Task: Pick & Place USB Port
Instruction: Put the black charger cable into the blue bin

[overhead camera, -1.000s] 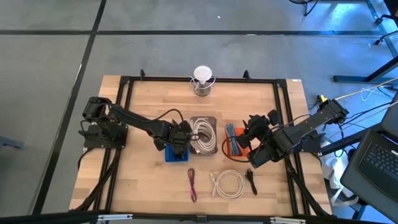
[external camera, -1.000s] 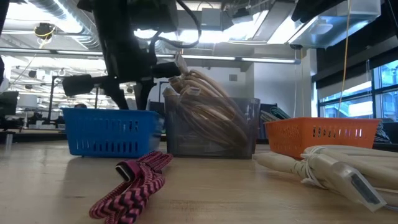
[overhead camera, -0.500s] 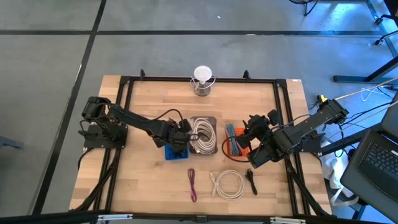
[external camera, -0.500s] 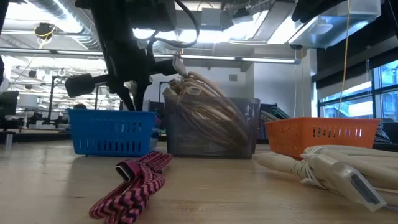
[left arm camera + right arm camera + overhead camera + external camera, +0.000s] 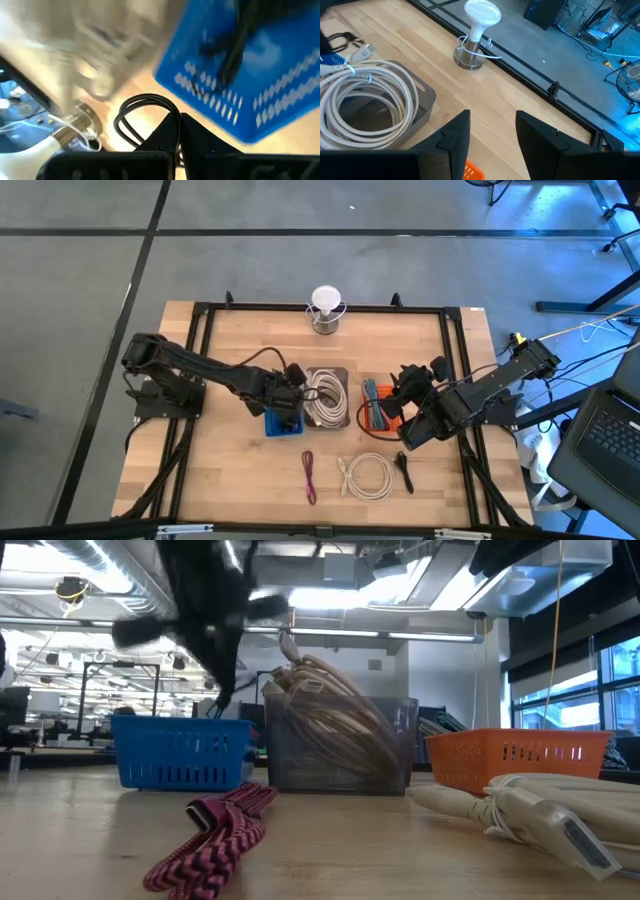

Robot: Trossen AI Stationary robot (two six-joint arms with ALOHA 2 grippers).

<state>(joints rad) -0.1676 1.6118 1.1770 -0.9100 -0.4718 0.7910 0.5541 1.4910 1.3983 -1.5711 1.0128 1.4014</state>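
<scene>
A blue basket (image 5: 283,423) stands left of a grey bin (image 5: 326,397) full of white cables. My left gripper (image 5: 178,117) hangs shut just above the blue basket (image 5: 180,752), and a thin black cable loop (image 5: 145,106) shows at its fingertips. More dark cable (image 5: 235,45) lies blurred in the basket (image 5: 250,85) below. My right gripper (image 5: 490,130) is open with nothing between its fingers; it hovers by the orange basket (image 5: 378,412). My left gripper pinches a thin black cable between its two shut fingers, with a doubled loop (image 5: 167,107) coming out beside the fingertips. The fingers slant steeply down from the table's left. The picture is blurred; I cannot tell whether the cable hangs clear of the basket.
A lamp bulb on a metal base (image 5: 325,308) stands at the far edge. Near the front lie a pink braided cable (image 5: 309,477), a white cable coil (image 5: 366,477) and a small black piece (image 5: 404,470). A black frame rims the table (image 5: 200,360).
My left gripper stood open with its fingers down in the blue basket, shut there, then rose above the basket's rim, with a thin dark strand trailing below its fingertips. My right arm has kept still.
</scene>
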